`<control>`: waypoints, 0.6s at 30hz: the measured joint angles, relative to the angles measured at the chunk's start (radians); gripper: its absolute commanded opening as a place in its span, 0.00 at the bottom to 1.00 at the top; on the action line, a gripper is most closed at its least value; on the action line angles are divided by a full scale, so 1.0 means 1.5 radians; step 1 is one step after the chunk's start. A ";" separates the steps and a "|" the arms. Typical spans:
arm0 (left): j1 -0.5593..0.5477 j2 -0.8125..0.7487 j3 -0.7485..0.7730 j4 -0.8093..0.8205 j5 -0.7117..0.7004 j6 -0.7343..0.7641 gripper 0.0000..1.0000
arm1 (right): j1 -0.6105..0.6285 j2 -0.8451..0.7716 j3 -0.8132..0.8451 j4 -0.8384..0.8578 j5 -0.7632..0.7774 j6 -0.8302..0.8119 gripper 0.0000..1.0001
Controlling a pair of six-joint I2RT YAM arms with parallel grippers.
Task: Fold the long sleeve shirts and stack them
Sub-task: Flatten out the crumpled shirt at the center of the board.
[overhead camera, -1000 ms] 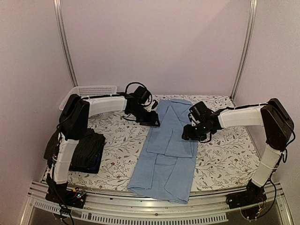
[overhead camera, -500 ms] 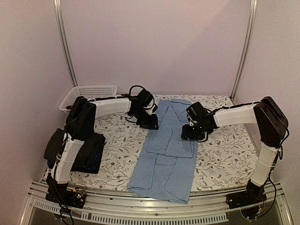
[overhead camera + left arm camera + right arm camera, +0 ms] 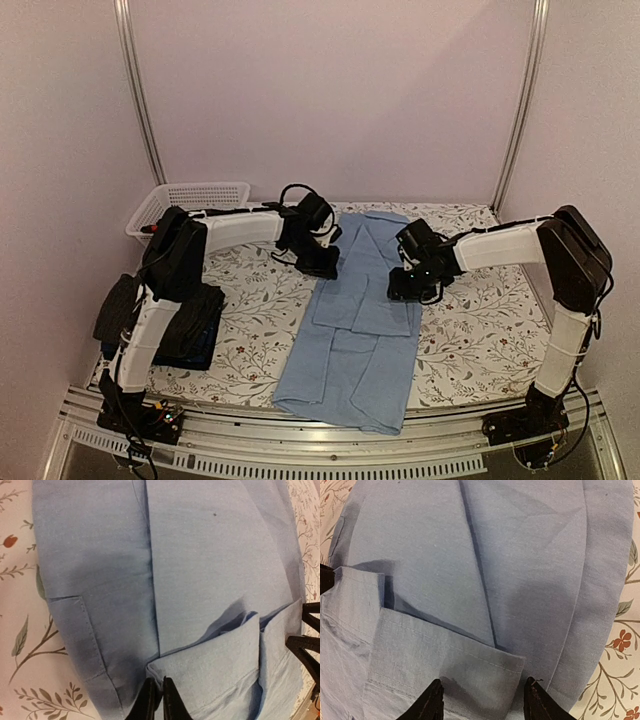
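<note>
The light blue shirt (image 3: 355,320) lies lengthwise down the middle of the tabletop (image 3: 480,330), its near end drooping over the near edge. Both sleeves are turned in over the body, making a narrow strip. That is the shape wanted before it is folded end to end.

The left claw (image 3: 159,681) sits at the strip's left edge, fingers clenched together right at the corner of a folded-in sleeve (image 3: 215,665). Whether cloth is pinched between them I cannot tell. The right claw (image 3: 484,682) is released, its fingers spread wide astride the other cuff (image 3: 445,662) at the right edge — placed, I judge, to close on that layer so both sides lift together.

The dark folded shirts (image 3: 185,320) sit at the near left, well apart from the blue one — likely the base of the stack. The white basket (image 3: 195,193) stands at the far left.
</note>
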 measured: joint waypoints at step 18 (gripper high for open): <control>0.019 -0.086 -0.028 0.014 -0.019 -0.001 0.00 | -0.001 0.011 0.040 -0.019 0.008 -0.002 0.00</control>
